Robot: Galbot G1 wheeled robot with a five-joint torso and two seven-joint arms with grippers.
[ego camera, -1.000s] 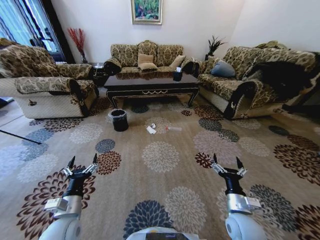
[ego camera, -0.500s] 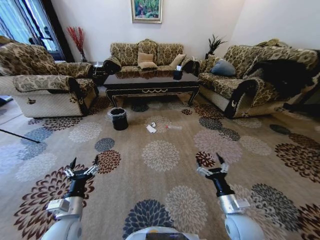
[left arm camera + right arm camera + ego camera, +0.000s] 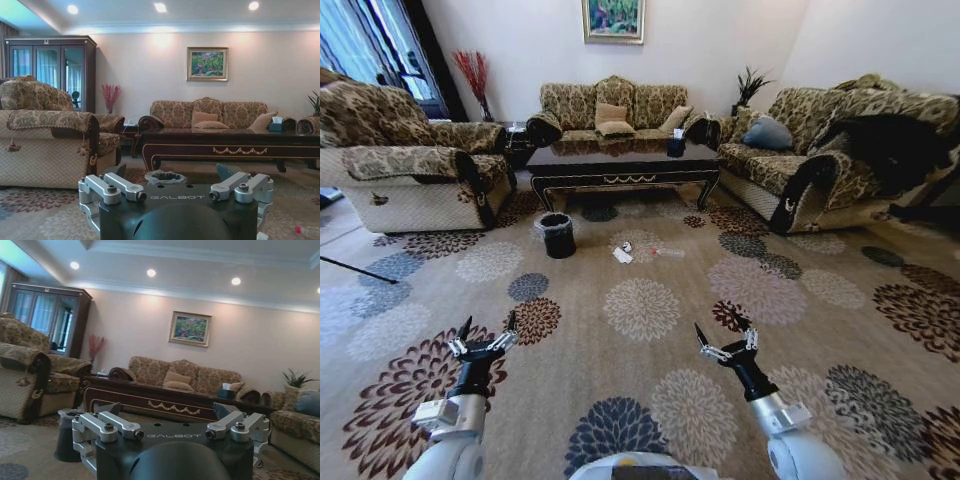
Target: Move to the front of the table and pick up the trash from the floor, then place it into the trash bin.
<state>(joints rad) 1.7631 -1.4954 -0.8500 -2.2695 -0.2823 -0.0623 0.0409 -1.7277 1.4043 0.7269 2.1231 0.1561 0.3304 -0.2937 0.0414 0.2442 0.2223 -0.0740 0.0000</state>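
Right claw [image 3: 725,341] spread wide, empty, high over the carpet [image 3: 640,400], angled toward centre. Left claw [image 3: 486,333] also wide, empty, held out front on its side. Trash well ahead on the floor: white paper sheet [image 3: 622,258], tiny wad [image 3: 627,248] just beside it, clear bottle [image 3: 669,253] to the right. Trash bin [image 3: 558,236] left of the trash, near the tabletop's [image 3: 620,158] front corner. Sofas [image 3: 615,108] around it.
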